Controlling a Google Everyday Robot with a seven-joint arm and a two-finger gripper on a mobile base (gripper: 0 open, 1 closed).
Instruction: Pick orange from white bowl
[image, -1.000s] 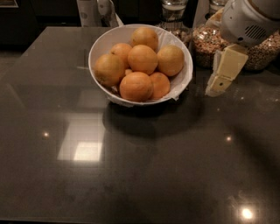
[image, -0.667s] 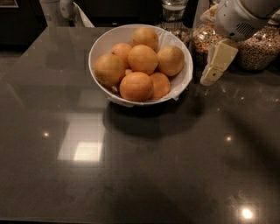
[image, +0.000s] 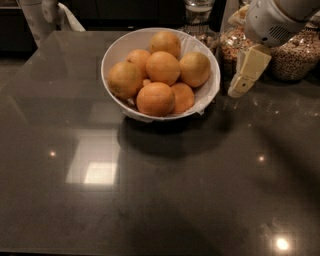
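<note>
The white bowl (image: 116, 54) with a thin paper liner stands at the back middle of the dark counter (image: 160, 190). It holds several oranges in a heap. A paler golden-yellow orange (image: 195, 69) lies on the bowl's right side, and another pale one (image: 124, 80) lies at the left. Deeper orange fruits lie in the middle (image: 162, 67) and at the front (image: 156, 99). My gripper (image: 240, 86) hangs from the white arm (image: 272, 22) at the upper right. It is just outside the bowl's right rim and above the counter, and holds nothing that I can see.
Glass jars of grains (image: 295, 55) stand at the back right behind the gripper. A glass vessel (image: 199, 11) stands behind the bowl. A white cloth-like object (image: 45, 15) shows at the back left corner. Ceiling lights reflect on the glossy counter.
My gripper has moved a little to the left, closer to the bowl's right rim. The white object at the back left has shifted leftward. The bowl and fruits have not moved.
</note>
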